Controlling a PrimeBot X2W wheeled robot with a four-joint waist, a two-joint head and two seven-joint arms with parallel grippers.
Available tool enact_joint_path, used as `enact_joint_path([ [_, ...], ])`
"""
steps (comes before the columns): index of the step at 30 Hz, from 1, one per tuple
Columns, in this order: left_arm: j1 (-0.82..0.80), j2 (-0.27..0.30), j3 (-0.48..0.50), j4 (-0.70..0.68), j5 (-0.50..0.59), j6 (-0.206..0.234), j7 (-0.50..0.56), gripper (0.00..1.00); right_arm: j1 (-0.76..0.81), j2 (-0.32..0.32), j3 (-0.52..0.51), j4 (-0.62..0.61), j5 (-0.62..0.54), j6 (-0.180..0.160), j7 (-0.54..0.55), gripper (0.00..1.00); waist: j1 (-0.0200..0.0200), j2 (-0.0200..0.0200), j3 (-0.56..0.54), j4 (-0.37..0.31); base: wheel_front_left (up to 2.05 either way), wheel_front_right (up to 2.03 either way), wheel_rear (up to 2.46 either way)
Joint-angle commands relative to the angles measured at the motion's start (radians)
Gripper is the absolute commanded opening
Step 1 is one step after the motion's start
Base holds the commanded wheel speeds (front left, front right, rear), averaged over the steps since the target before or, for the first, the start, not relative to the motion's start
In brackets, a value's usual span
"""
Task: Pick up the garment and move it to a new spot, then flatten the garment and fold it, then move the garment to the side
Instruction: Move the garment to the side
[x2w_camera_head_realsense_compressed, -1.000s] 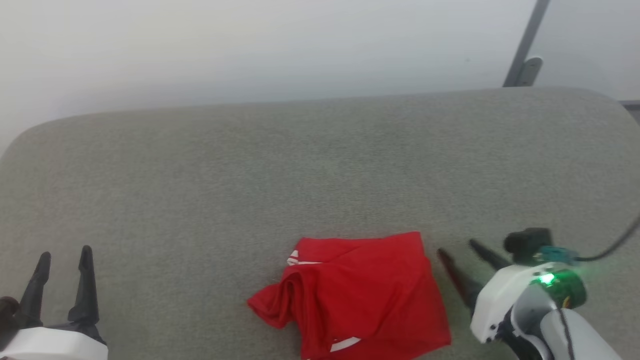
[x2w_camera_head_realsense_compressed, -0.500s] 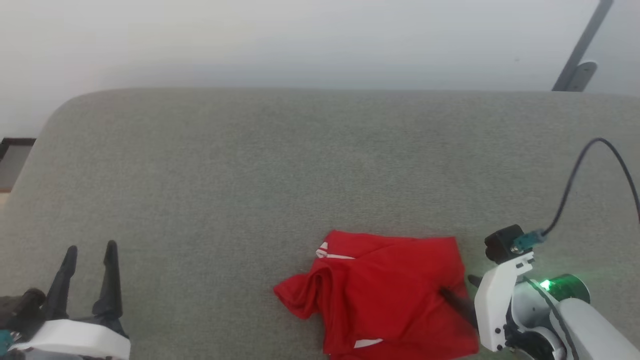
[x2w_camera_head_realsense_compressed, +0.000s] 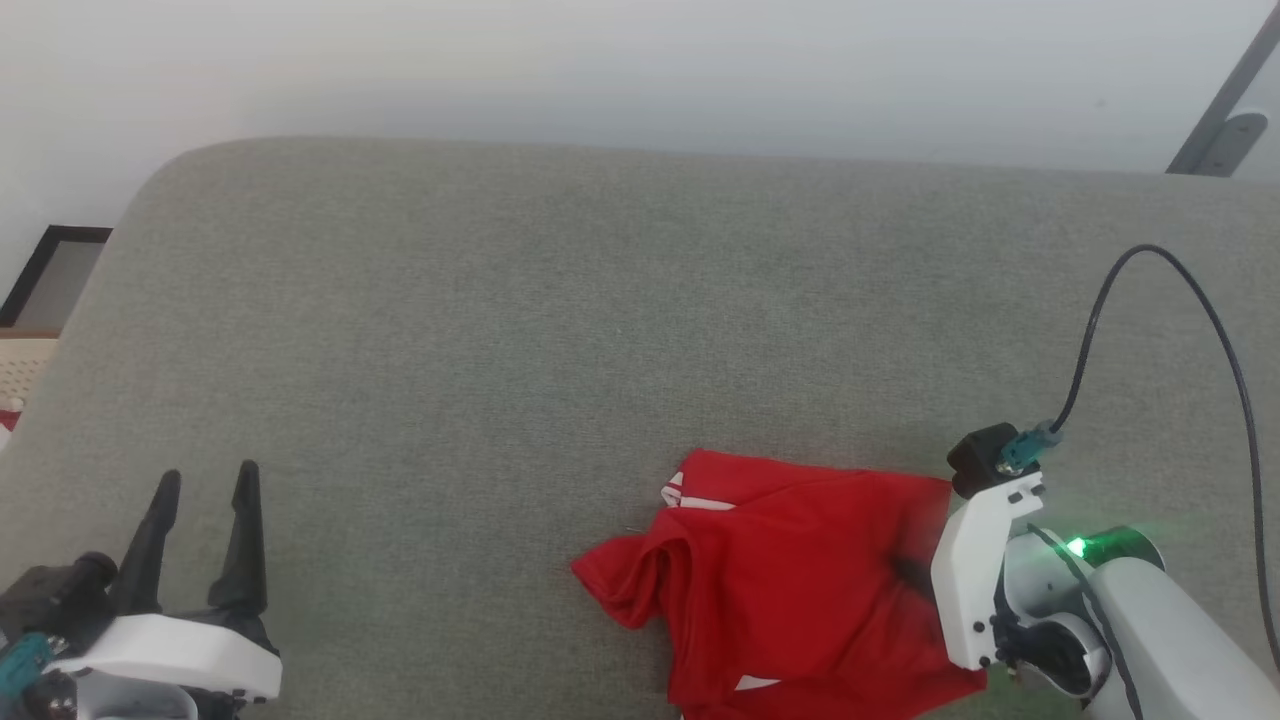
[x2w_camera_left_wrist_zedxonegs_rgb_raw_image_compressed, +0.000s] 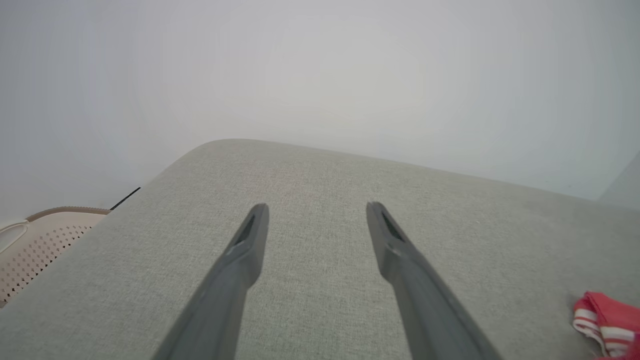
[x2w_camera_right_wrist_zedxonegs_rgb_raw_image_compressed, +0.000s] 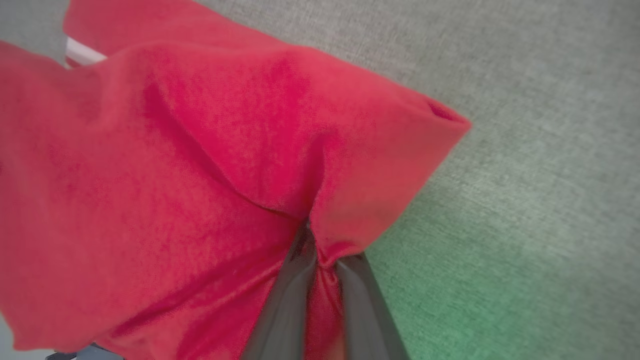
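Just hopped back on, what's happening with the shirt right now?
The right gripper is pinched shut on the right edge of the red shirt, which lies loosely folded and a bit bunched near the front of the grey cushion. The fabric puckers up where the gripper holds it. The left gripper is open, well off to the left over bare cushion, touching nothing.

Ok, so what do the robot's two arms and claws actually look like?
Both the left claw and the right claw have two long, dark, tapering fingers on a white wrist housing. The right forearm is pale grey, with a green light, a black block, a teal connector and a black cable looping away.
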Motion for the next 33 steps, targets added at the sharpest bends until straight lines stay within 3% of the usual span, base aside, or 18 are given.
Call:
enact_joint_path([
  [1, -0.023, 0.0, 0.007, -0.001, -0.011, -0.002, -0.004, 1.0, 0.006, 0.006, -0.016, 0.008, -0.005, 0.0, 0.003, 0.0, 0.0, -0.0001, 0.004, -0.008, 0.0, 0.0, 0.0],
  [8, -0.042, -0.002, 0.006, -0.021, 0.0, -0.002, -0.004, 1.0, -0.024, -0.037, -0.099, -0.038, -0.043, -0.001, 0.008, 0.0, 0.0, -0.0001, 0.023, -0.046, 0.0, 0.0, 0.0],
  [19, -0.127, -0.001, -0.043, -0.039, 0.016, -0.002, -0.004, 1.0, -0.108, -0.197, -0.225, -0.088, -0.09, 0.0, 0.043, 0.0, 0.0, -0.0001, 0.09, -0.144, 0.0, 0.0, 0.0],
  [26, -0.203, 0.005, -0.094, -0.042, 0.028, -0.002, -0.004, 1.0, -0.197, -0.307, -0.275, -0.033, -0.101, 0.0, -0.006, 0.0, 0.0, -0.0001, 0.14, -0.208, 0.0, 0.0, 0.0],
  [33, -0.283, 0.013, -0.145, -0.043, 0.034, -0.002, -0.004, 1.0, -0.297, -0.401, -0.262, 0.063, -0.136, 0.0, -0.102, 0.0, 0.0, -0.0001, 0.199, -0.25, 0.0, 0.0, 0.0],
])
